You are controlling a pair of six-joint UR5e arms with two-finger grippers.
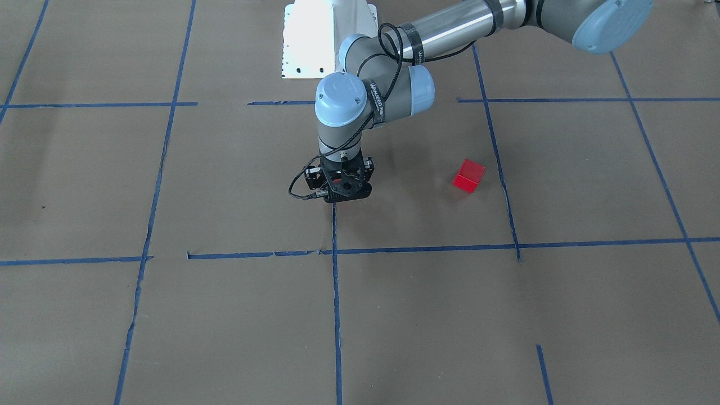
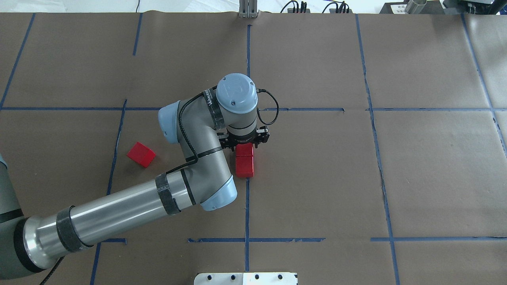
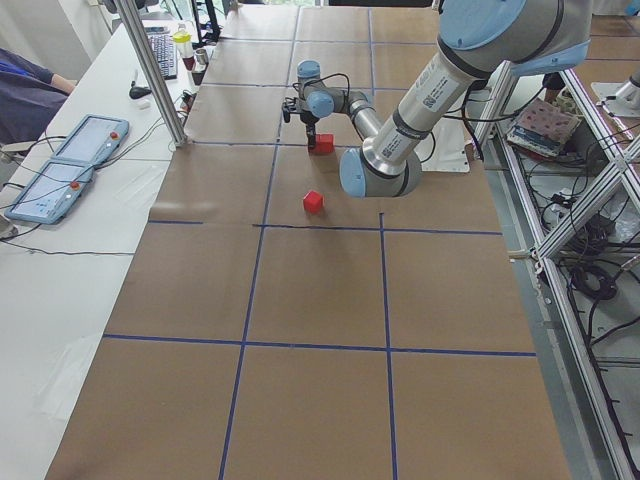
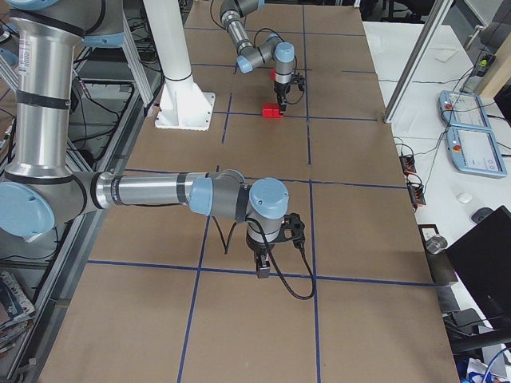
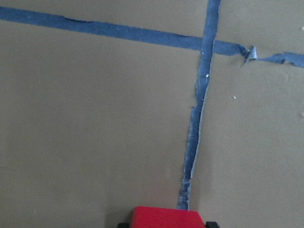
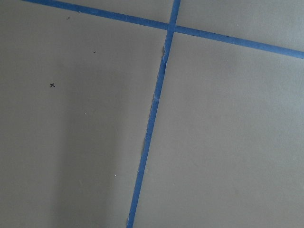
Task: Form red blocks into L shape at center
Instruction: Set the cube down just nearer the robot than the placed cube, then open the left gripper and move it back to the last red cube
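Observation:
Two red blocks lie end to end on the vertical tape line in the center cell (image 2: 309,174). My left gripper (image 2: 244,143) points straight down over the far one (image 2: 244,151), with its fingers on either side, partly open. The near block (image 2: 244,168) touches it. The left wrist view shows the far block (image 5: 166,217) between the fingertips. In the front view the left gripper (image 1: 343,190) hides this pair. The third red block (image 2: 140,154) (image 1: 468,175) sits apart and turned, near the cell's left border. My right gripper (image 4: 262,267) hangs well above the paper far off; I cannot tell if it is open.
The robot's white base plate (image 2: 245,278) stands at the near table edge. The left arm's elbow and forearm (image 2: 190,170) stretch over the cell's left half, between the pair and the lone block. A side table with teach pendants (image 3: 70,165) and a metal pole (image 3: 155,70) stand beyond the paper.

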